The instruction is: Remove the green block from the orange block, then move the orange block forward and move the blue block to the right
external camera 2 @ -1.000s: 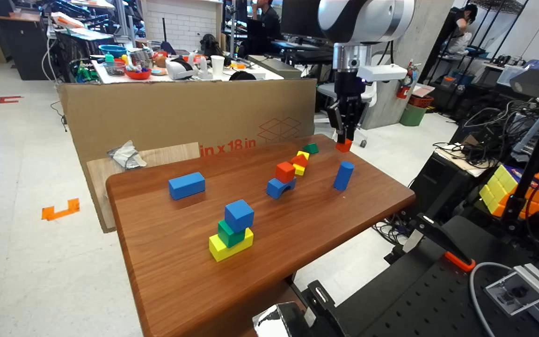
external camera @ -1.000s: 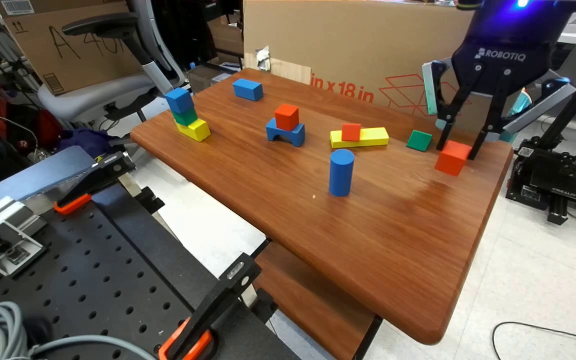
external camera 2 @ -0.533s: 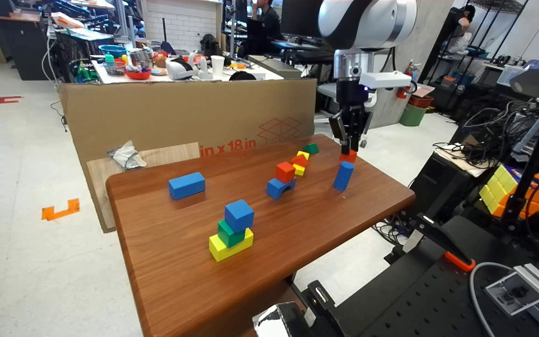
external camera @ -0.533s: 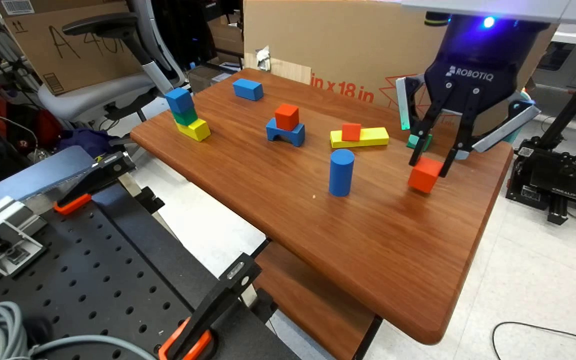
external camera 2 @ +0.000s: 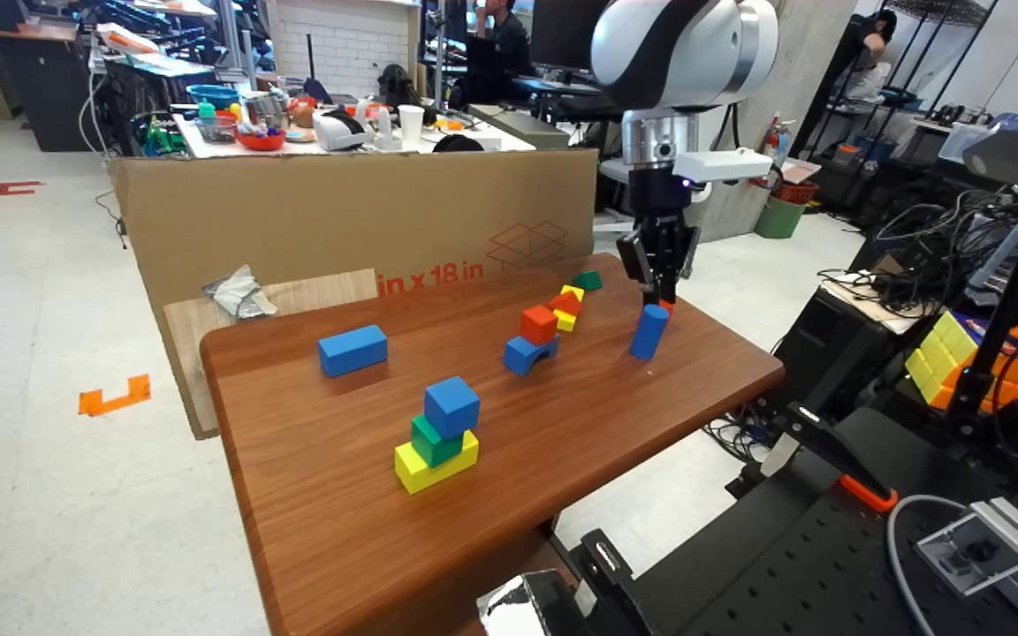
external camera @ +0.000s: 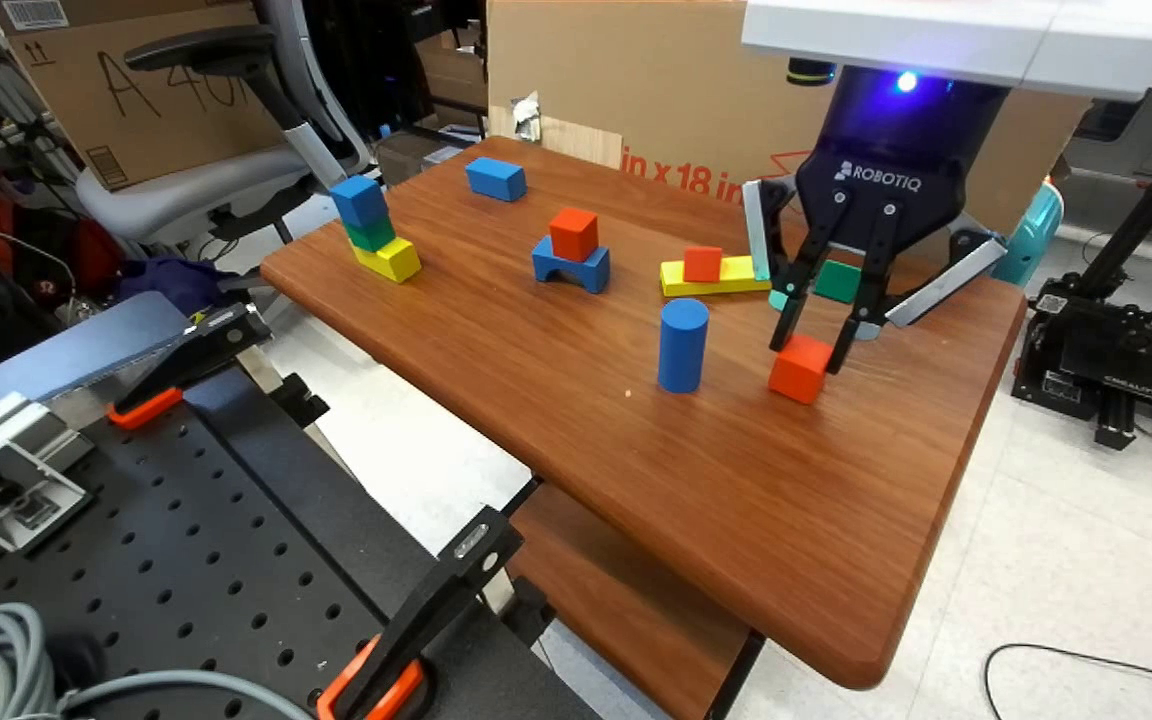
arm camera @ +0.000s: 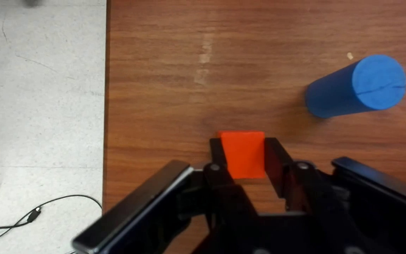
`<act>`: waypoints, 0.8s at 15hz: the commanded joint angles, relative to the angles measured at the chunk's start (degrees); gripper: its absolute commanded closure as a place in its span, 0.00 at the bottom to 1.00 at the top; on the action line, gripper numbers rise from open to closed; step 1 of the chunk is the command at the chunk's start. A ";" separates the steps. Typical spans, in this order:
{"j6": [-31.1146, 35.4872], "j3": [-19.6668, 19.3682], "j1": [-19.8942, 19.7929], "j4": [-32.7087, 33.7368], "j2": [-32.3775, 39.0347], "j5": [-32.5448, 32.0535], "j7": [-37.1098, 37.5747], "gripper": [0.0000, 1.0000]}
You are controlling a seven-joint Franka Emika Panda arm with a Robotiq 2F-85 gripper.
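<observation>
Your tool (external camera: pixel 806 358), clamped on the orange block (arm camera: pixel 244 154), has brought it nearer the blue block (external camera 2: pixel 649 334), which hides much of it in an exterior view; whether it touches the counter (external camera: pixel 556 370) is unclear.

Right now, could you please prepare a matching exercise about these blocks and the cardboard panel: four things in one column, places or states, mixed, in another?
Things:
1. orange block
2. blue cylinder
3. blue arch
4. cardboard panel

States:
A. standing upright, nothing on top
B. bearing red print
C. held in the gripper
D. underneath a red-orange cube

Pairs: 1-C; 2-A; 3-D; 4-B
</observation>
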 commanded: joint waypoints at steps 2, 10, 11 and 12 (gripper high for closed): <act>1.92 -0.73 0.97 -2.27 -0.99 -2.56 2.68 0.42; 8.24 -0.24 -0.73 -5.22 -5.34 -1.58 1.42 0.00; 9.77 0.01 -1.16 -5.77 -6.35 -1.26 0.87 0.00; 11.04 0.47 -1.85 -6.30 -7.53 -0.67 -0.09 0.00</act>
